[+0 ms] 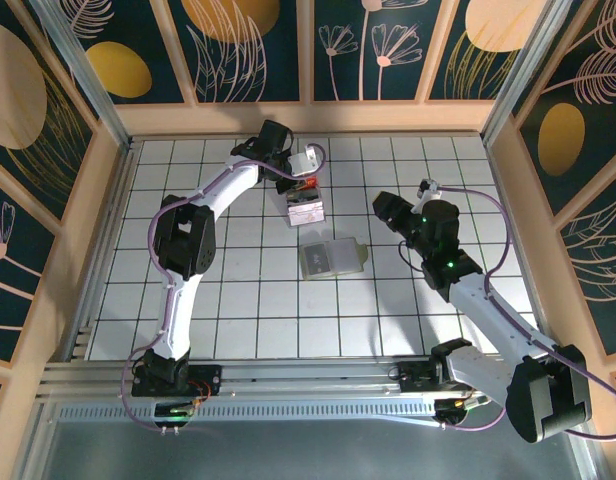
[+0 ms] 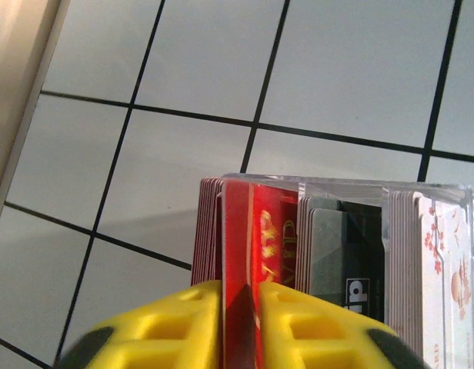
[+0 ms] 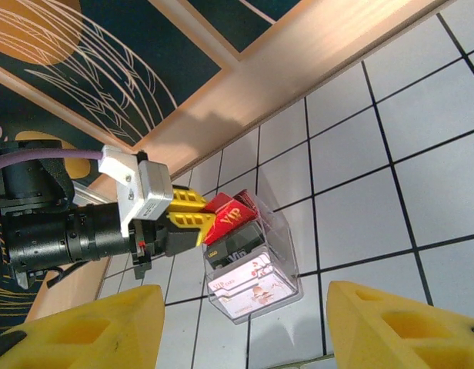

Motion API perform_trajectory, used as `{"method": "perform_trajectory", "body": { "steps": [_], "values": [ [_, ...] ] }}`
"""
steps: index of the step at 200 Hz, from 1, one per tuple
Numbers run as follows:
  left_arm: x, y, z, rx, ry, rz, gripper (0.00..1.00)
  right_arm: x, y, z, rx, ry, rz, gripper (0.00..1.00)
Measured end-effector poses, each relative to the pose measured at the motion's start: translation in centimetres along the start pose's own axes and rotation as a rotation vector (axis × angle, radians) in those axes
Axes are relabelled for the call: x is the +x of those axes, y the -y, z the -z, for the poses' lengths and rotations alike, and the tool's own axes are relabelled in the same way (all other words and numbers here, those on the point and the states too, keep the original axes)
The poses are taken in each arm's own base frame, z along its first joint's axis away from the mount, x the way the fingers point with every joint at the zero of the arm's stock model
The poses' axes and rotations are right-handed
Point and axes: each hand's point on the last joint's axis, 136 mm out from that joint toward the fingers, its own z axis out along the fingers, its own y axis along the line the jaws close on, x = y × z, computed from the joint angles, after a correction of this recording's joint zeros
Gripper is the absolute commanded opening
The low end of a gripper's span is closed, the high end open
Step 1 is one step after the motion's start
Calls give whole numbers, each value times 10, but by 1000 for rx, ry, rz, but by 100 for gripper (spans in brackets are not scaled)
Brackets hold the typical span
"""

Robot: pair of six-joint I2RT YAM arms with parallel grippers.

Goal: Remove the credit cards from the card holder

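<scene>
Left gripper (image 2: 239, 307) pinches a red credit card (image 2: 252, 231) standing in a clear box (image 2: 452, 196); best kept upright and moved straight, sparing neighbouring cards (image 2: 206, 231).

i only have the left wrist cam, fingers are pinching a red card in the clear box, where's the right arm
observer: The right gripper hovers to the right of the clear box, apart from it and pointed toward it.
operator: is it open or holding something
observer: Open. Its fingers stand wide apart with nothing between them.
</scene>
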Motion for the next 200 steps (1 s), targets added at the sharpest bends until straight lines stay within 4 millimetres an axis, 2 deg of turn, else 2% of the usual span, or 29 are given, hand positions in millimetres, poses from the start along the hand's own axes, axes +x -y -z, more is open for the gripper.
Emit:
{"method": "perform_trajectory", "body": {
  "steps": [78,114,133,151,170,200],
  "values": [
    [3,-3,0,-15,-15,7,24,1,-1,0,-3,-3,2,57],
    [2,-5,1,-23,-15,35,34,2,-1,0,6,4,9,56],
    [0,-6,4,-31,-10,47,44,5,-2,0,15,0,17,57],
    [-6,-6,18,-53,11,55,49,10,-2,-1,26,-8,29,57],
    [-14,-5,42,-93,49,61,67,13,-2,-1,43,-14,53,56],
    [-32,-3,94,-202,151,59,96,19,-10,-3,60,-23,100,60]
  ]
}}
